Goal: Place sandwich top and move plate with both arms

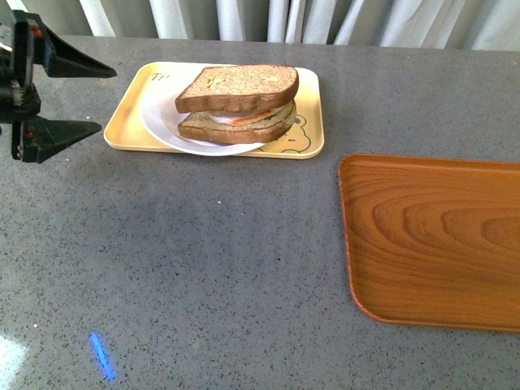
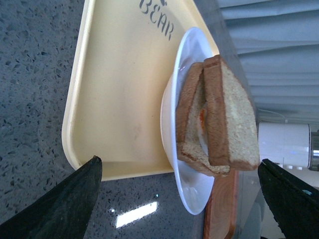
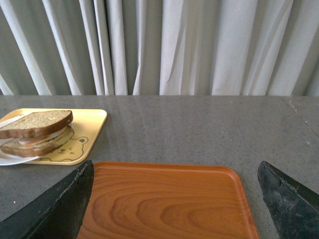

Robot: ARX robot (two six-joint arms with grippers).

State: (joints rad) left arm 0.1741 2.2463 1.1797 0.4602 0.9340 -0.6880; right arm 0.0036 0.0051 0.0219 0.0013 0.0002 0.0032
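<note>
Before you spreads a grey speckled bench (image 1: 203, 260). A brown wooden tray (image 1: 435, 240) lies at its right, empty. Far left, a yellow bear tray (image 1: 130, 122) carries the plate (image 1: 162, 122), the sandwich top (image 1: 240, 88) resting on the stack. Your left hand (image 1: 81, 96) hangs open just beside that tray; your right hand (image 3: 174, 199), fingers spread, is held back in front of the wooden tray.

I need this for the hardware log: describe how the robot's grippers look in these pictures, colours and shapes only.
The left gripper has two matt black fingers that taper to sharp points, fixed to a black body with small red dots and a pale cable. In the left wrist view its fingers show as dark, rough-surfaced wedges. The right gripper shows the same black wedge-shaped fingers with worn, greyish edges. No markings are legible.
</note>
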